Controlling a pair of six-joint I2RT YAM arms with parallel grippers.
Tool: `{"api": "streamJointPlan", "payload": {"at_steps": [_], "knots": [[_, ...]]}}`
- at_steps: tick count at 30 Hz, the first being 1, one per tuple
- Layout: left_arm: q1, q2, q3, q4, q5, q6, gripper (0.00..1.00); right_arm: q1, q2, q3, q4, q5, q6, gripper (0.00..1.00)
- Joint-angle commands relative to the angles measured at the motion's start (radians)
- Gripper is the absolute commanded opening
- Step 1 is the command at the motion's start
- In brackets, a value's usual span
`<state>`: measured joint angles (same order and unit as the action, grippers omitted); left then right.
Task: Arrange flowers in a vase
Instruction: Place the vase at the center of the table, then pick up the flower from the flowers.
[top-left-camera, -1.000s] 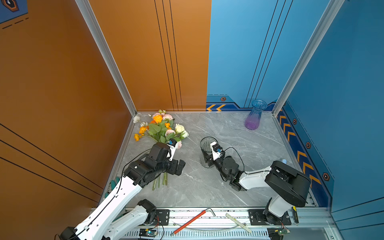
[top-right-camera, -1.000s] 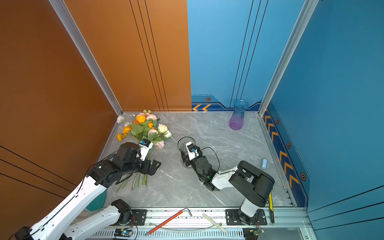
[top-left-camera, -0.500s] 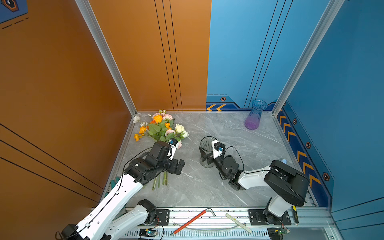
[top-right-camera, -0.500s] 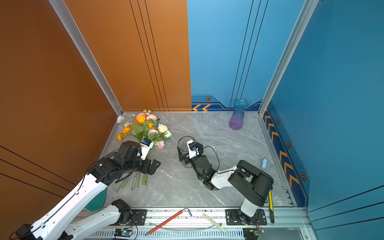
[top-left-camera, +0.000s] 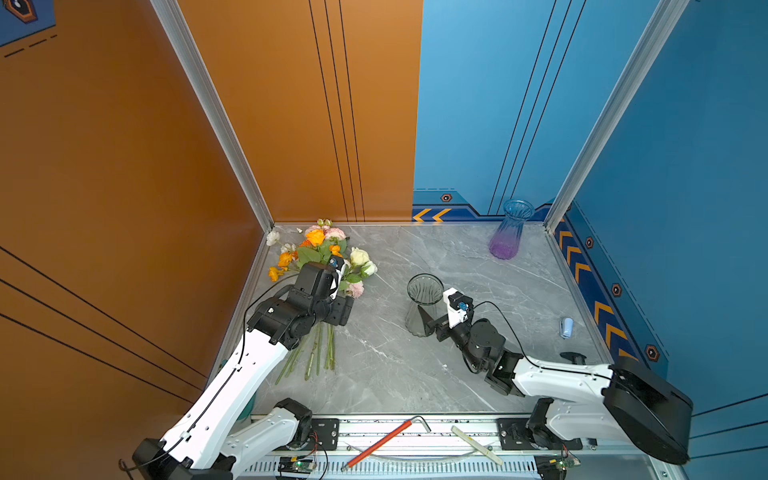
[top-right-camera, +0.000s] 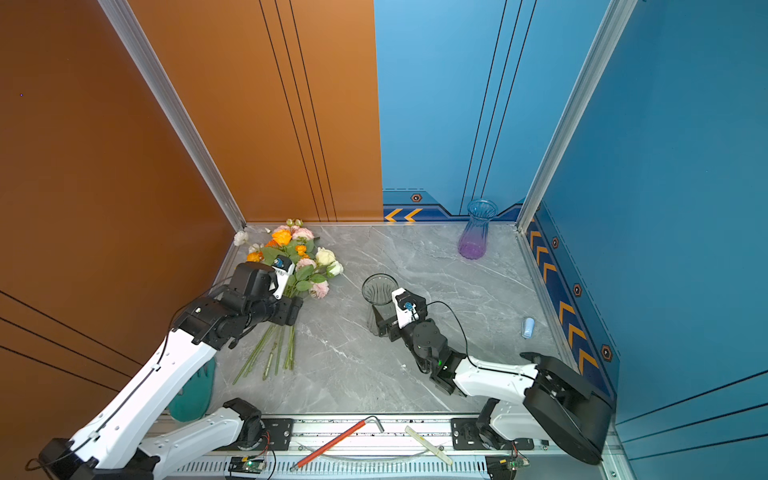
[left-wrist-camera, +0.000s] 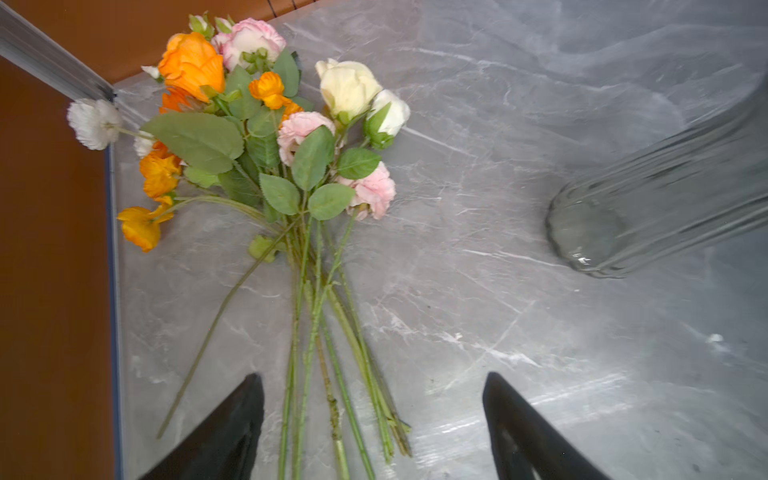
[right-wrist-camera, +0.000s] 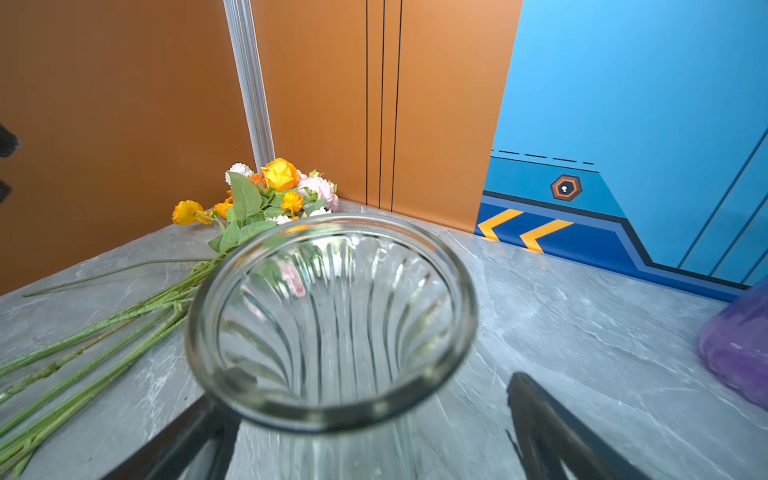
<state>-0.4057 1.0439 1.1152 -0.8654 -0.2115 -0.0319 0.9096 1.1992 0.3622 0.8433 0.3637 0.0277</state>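
Note:
The flowers (top-left-camera: 324, 253) (top-right-camera: 299, 257) lie flat on the grey table in the far left corner, blooms towards the wall and green stems towards the front. My left gripper (left-wrist-camera: 372, 377) hangs over the lower stems, open, with most stems between its two black fingers (left-wrist-camera: 232, 424) and touching neither. A clear ribbed glass vase (top-left-camera: 424, 303) (top-right-camera: 378, 299) (right-wrist-camera: 332, 316) stands upright mid-table. My right gripper (right-wrist-camera: 361, 390) (top-left-camera: 428, 320) is open near its top, one finger on each side and a gap showing beside one of them.
A blue-to-purple glass vase (top-left-camera: 509, 232) (top-right-camera: 476, 237) stands in the far right corner. A small pale blue object (top-left-camera: 566, 327) lies near the right wall. A red-handled tool (top-left-camera: 382, 442) rests on the front rail. Orange and blue walls enclose the table.
My right gripper has drawn back slightly to the right near the clear vase's top. The left wrist has shifted a little over the stems. The flowers have not moved.

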Motion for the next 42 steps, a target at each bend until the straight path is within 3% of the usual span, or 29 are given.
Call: {"api": "streamJointPlan", "payload": {"at_steps": [1, 9, 12, 15, 20, 23, 27, 30, 34, 42], "knots": [[0.064, 0.053, 0.019, -0.019, -0.028, 0.057, 0.78, -0.031, -0.12, -0.041, -0.218, -0.03, 0.03, 1.0], [0.114, 0.134, 0.047, -0.021, -0.026, 0.121, 0.76, -0.073, -0.386, 0.052, -0.629, -0.171, 0.042, 1.0], [0.152, 0.175, 0.049, -0.026, -0.037, 0.161, 0.63, -0.048, -0.438, 0.174, -0.831, -0.22, 0.033, 1.0], [0.202, 0.231, 0.044, -0.025, -0.083, 0.198, 0.51, 0.001, -0.429, 0.299, -0.977, -0.222, -0.001, 1.0], [0.23, 0.333, 0.049, -0.002, -0.115, 0.28, 0.45, 0.159, -0.25, 0.531, -1.112, -0.204, -0.04, 1.0], [0.263, 0.382, 0.075, 0.015, -0.068, 0.283, 0.38, 0.233, -0.105, 0.667, -1.138, -0.188, -0.058, 1.0], [0.283, 0.42, 0.079, 0.014, 0.01, 0.258, 0.37, 0.299, 0.077, 0.785, -1.123, -0.186, -0.096, 1.0], [0.281, 0.438, 0.051, 0.015, 0.002, 0.247, 0.36, 0.311, 0.185, 0.771, -1.005, -0.182, -0.118, 1.0], [0.256, 0.429, -0.016, 0.023, 0.085, 0.199, 0.35, 0.314, 0.292, 0.718, -0.89, -0.216, -0.099, 1.0], [0.194, 0.463, -0.124, 0.087, 0.022, 0.184, 0.34, 0.333, 0.352, 0.599, -0.721, -0.272, -0.094, 1.0]]}}
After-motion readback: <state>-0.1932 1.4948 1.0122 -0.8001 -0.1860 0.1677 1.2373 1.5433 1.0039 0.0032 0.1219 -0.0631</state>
